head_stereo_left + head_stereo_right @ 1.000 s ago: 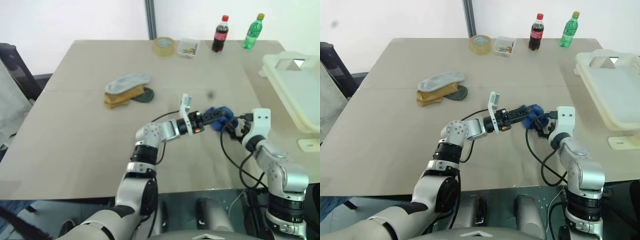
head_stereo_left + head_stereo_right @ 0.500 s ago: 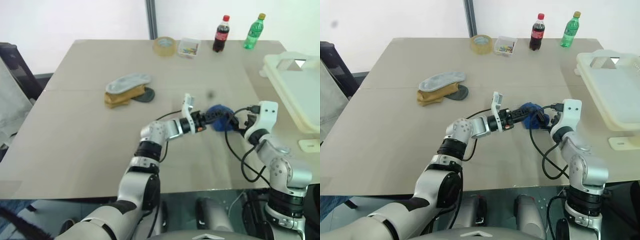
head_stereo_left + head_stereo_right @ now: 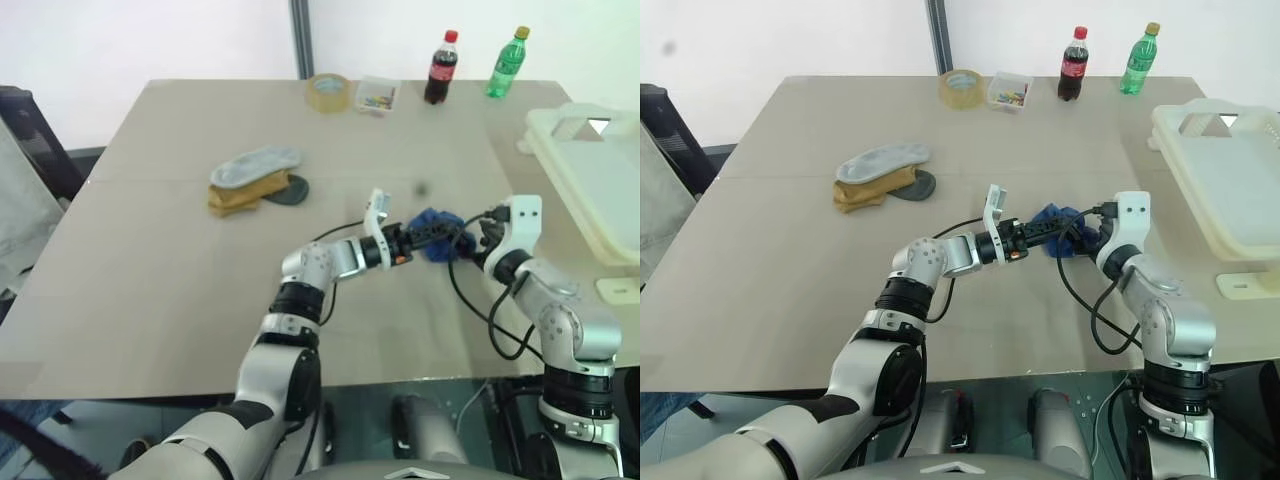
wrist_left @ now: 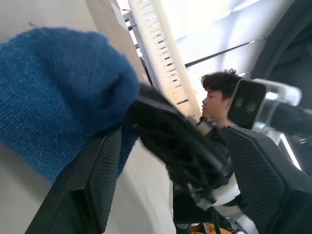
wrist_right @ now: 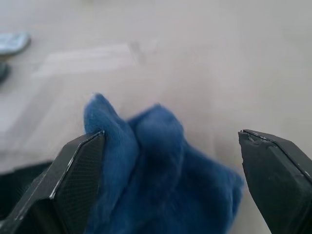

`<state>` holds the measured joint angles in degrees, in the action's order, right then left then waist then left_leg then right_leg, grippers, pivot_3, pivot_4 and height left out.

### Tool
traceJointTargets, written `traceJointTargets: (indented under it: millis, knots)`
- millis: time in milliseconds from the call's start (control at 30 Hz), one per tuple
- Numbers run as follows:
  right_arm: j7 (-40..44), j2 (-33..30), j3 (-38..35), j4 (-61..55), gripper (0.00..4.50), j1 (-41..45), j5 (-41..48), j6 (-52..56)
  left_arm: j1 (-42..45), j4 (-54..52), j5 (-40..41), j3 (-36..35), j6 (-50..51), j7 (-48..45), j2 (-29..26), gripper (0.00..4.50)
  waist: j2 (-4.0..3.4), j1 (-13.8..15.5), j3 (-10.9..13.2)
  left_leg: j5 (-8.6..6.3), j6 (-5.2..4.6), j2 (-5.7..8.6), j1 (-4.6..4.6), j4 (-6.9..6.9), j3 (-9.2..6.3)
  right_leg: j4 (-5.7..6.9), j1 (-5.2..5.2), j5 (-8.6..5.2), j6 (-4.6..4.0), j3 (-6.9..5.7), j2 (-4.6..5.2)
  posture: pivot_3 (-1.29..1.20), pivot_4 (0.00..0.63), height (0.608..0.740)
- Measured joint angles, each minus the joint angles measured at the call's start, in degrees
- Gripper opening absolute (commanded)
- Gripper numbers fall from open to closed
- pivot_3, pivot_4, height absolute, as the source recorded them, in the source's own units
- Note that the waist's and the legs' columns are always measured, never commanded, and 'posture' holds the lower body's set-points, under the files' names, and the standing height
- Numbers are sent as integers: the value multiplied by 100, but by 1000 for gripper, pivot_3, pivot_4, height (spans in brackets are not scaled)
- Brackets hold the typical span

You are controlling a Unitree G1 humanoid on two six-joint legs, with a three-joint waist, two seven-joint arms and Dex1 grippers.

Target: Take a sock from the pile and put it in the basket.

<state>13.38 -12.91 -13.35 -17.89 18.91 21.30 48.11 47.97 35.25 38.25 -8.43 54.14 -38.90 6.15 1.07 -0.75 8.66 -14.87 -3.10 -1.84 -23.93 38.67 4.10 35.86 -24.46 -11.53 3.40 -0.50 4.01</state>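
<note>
Sock (image 3: pixel 437 221), royal blue and bunched, lies on the table (image 3: pixel 150 250), well apart from the pile (image 3: pixel 255 181) of grey, mustard and dark green socks and short of the cream-white basket (image 3: pixel 600 200). The step in hand looks like a grasp: the sock is not yet held and the right arm is reaching for it.

Left gripper (image 3: pixel 432 231) reaches across toward the basket side and stands beside the sock, its black fingers (image 4: pixel 105 175) open. Right gripper (image 5: pixel 170 190) faces the sock with its fingers (image 5: pixel 73 180) spread wide on either side of the blue bundle, not yet closed on it.

Next, by my reading, the right gripper must close on the sock and the right arm must carry the sock over the basket rim.
</note>
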Motion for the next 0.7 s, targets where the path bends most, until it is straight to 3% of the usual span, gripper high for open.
traceJointTargets:
  millis: [300, 700]
  knots:
    - [501, -429, 127, 50, 4444, 3, 197, -98, -12, -23, -5, 2, -45, -95, 8, 3570, 0, 5, 0, 0, 0, 0, 0, 0, 1, 0, 0, 0, 0, 0, 0, 0, 150, 740]
    - [857, -504, 293, 773, 4444, 39, 301, -127, -243, -253, -48, 180, 131, -156, -40, 3570, 0, 4, 0, 0, 0, 0, 0, 0, 2, 0, 0, 0, 0, 2, 0, 0, 150, 740]
